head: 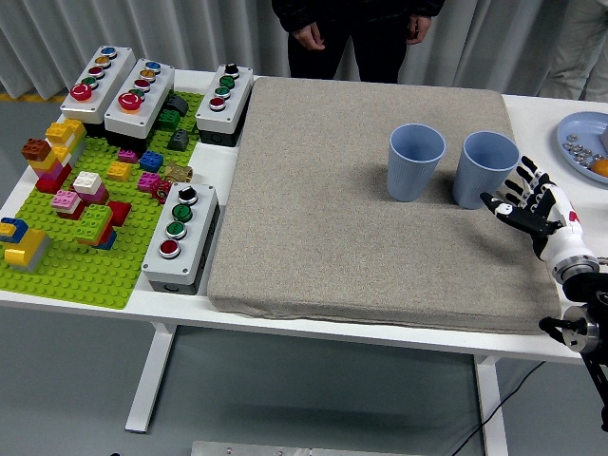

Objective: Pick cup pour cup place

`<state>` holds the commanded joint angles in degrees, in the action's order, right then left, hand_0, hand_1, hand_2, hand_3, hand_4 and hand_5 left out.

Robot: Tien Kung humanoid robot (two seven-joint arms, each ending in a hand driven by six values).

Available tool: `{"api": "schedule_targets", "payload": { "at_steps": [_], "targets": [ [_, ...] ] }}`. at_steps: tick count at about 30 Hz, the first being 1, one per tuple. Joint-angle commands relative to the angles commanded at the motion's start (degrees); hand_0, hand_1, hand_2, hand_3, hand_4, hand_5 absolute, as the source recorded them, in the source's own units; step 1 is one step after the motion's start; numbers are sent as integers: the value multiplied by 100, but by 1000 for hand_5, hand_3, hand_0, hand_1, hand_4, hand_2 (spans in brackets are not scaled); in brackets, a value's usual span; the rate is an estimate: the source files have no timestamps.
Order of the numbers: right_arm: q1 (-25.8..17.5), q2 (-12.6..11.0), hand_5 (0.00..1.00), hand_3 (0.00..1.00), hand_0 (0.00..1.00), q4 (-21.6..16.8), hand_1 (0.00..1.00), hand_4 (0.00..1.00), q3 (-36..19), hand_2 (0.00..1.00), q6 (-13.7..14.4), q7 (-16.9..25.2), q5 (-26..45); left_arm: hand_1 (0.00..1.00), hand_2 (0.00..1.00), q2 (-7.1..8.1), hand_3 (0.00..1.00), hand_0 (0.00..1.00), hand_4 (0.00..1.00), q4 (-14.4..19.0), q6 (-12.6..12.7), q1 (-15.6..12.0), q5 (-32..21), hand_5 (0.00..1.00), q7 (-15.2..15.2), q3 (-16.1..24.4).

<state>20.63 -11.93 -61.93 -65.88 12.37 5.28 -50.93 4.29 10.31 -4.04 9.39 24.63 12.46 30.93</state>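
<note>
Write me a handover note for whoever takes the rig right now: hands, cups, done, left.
Right hand: open, fingers spread, holding nothing, just right of the right blue cup, close to it; contact cannot be told.
Left hand: not in view.
Cups: right blue cup and left blue cup both upright, side by side but apart, on the far right part of the grey mat. Contents cannot be seen.
Person stands at the far side, hands off the table.
Done: nothing; neither cup is lifted.
Left: grasp a cup, likely the right one, pour into the other, set it down.
</note>
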Motion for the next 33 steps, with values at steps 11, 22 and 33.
{"api": "schedule_targets", "payload": {
  "at_steps": [11,22,33],
  "targets": [
    [124,48,162,952,934,122,884,853,49,951,-8,-21,9,785,853,1,732,780,505,0,-3,33,-52,986,-15,-57],
    [249,94,166,949,938,221,885,850,93,951,-15,-43,6,785,853,5,732,781,506,0,-8,52,-104,987,-27,-112],
    [382,178,171,945,939,325,886,848,202,950,3,-61,36,785,852,9,732,781,508,0,-9,68,-89,988,-19,-111]
  ]
}}
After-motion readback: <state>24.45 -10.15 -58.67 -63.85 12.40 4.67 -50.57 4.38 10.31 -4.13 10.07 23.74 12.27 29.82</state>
